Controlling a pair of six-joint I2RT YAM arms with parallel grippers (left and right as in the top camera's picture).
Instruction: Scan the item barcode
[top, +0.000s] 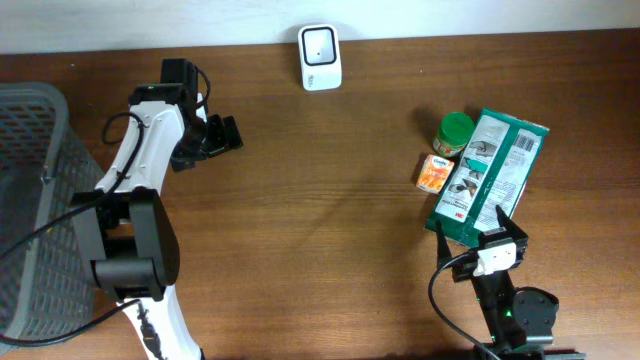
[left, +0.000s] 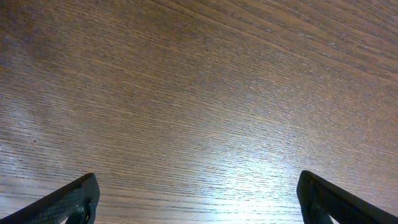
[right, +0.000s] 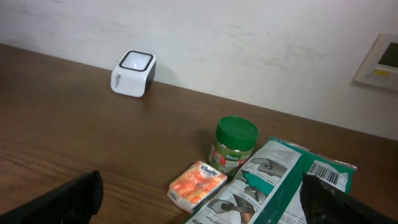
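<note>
We take the white scanner (top: 320, 57) (right: 133, 73) at the far edge of the wooden table (top: 330, 200) as our landmark. The green packet (top: 488, 178) (right: 273, 186) lies flat well to the right of the scanner and nearer to us, with its printed barcode (top: 525, 150) (right: 326, 171) facing up on the corner farthest from the scanner. Between the packet and the scanner, a jar with a green lid (top: 455, 133) (right: 235, 145) stands upright just beside the packet's far end. A small orange pack (top: 435, 172) (right: 197, 182) lies just beside the packet's long edge, on the scanner's side. Our right gripper (top: 505, 228) (right: 200, 199) is at the packet's near end, the point farthest from the scanner, with its fingers spread wide and nothing between them. Our left gripper (top: 222, 135) (left: 199, 211) is left of the scanner and a little nearer to us, over bare wood, its fingers also spread wide and holding nothing. A grey basket (top: 30, 200) sits far to the scanner's left, at the table's edge
</note>
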